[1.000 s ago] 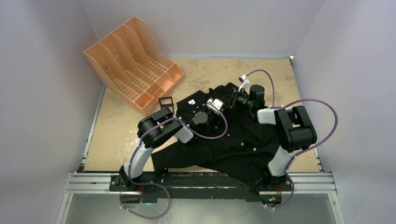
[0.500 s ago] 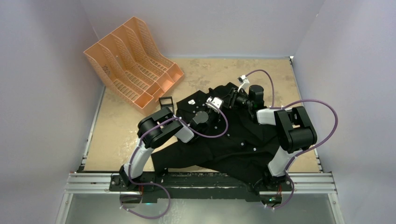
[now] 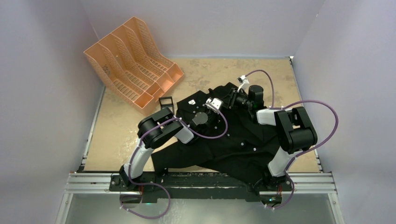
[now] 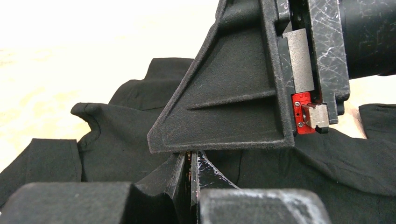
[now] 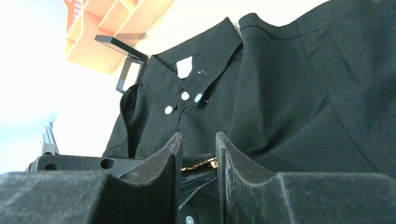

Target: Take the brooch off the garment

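Note:
The garment (image 3: 233, 140), a black shirt, lies crumpled mid-table; its collar, white label (image 5: 185, 66) and white buttons (image 5: 185, 95) show in the right wrist view. My left gripper (image 3: 219, 103) and right gripper (image 3: 227, 100) meet tip to tip over the shirt's upper part. The left gripper (image 4: 190, 156) is shut, with a gold glint of the brooch (image 4: 188, 161) in the slit between its jaws. The right gripper (image 5: 198, 137) stands a narrow gap apart, and the brooch (image 5: 200, 164) spans that gap edge-on, reaching both inner faces. The right finger (image 4: 233, 93) covers the left fingertips.
An orange file tray (image 3: 133, 63) stands at the back left. A small black frame (image 3: 165, 101) sits between it and the shirt, and also shows in the right wrist view (image 5: 126, 56). Pale walls close in the tan table (image 3: 261, 70) on three sides.
Both grippers have stayed almost where they were, tip to tip. The shirt has barely moved.

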Robot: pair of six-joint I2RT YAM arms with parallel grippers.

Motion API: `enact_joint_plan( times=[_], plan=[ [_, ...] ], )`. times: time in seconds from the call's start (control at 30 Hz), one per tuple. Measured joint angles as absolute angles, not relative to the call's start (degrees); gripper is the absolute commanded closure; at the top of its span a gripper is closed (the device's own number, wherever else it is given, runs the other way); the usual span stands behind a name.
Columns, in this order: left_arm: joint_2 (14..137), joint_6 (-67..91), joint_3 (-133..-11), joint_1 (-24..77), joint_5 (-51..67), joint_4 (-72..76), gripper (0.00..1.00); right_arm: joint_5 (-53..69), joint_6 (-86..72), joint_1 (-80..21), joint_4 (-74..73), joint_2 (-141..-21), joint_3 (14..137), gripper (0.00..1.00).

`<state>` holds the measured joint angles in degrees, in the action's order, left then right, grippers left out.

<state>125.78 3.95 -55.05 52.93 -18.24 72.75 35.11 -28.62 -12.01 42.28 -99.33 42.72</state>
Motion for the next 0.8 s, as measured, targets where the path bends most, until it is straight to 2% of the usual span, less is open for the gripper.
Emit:
enact_joint_plan(
  times=[0.23,0.53,0.67,0.8],
  plan=[
    [125.8,3.9,-52.8,53.0,-18.0,75.0,0.85,34.9,-29.6,-12.4,41.0,-99.3,42.6,0.84],
    [125.7,4.1,-50.2,53.0,-18.0,75.8,0.83,34.0,-30.9,-12.1,40.8,-99.3,42.6,0.84],
    [125.2,4.4,-49.5,53.0,-18.2,76.1,0.74,33.9,-31.0,-11.8,40.8,-99.3,42.5,0.84],
    [124.8,4.5,-48.9,53.0,-18.1,76.3,0.60,33.9,-30.9,-11.5,40.7,-99.3,42.4,0.84]
  ],
)
